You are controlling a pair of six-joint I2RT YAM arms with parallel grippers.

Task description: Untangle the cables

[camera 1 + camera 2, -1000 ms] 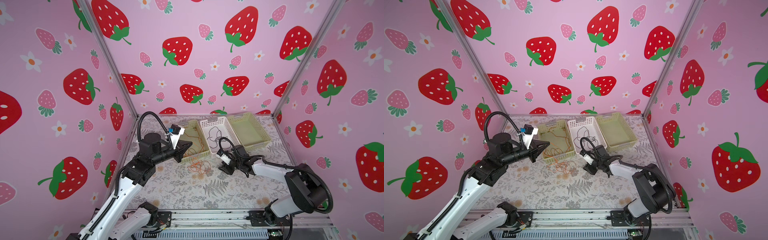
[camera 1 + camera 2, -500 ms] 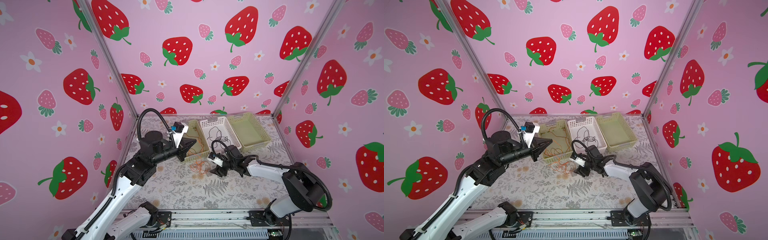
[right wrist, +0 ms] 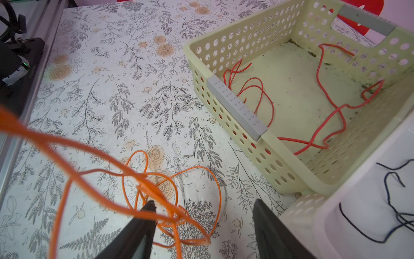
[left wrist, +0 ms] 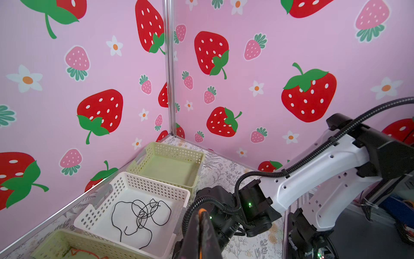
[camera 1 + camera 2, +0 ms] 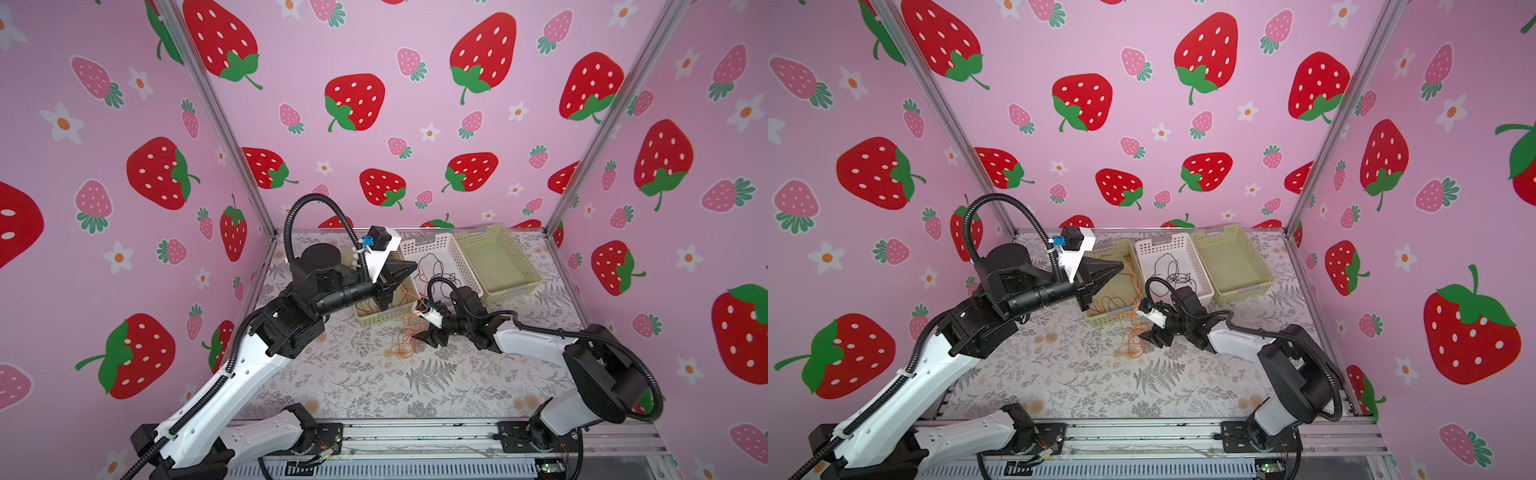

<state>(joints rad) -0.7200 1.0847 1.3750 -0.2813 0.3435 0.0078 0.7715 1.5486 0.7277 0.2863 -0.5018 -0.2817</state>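
Far L: my left hand is up off the surface, hanging over the yellow-green basket and clenched tight. Wrist cam shows the orange cable pinched right at the tips.

In that basket, the brownish-orange cable sprawls in loose curves across the floor, one end running up by the far wall. All of it is inside.

Next over, the orange cable drops from my L grip past the basket's front corner into a messy heap of loops on the surface, just in front of the baskets. It's knotted on itself in the middle, w/ a few wide loops fanning out.

My right hand is low at that heap, released, jaws well apart. Orange loops drape over one finger; the other finger sits by the white basket's corner, clear of the cable. Can't tell if the tips touch the surface.

Then the white basket, butted against the first one. The black cable is in it, a scribbly tangle w/ big loops around it.

Far R: a 2nd yellow-green basket, right beside the white one.
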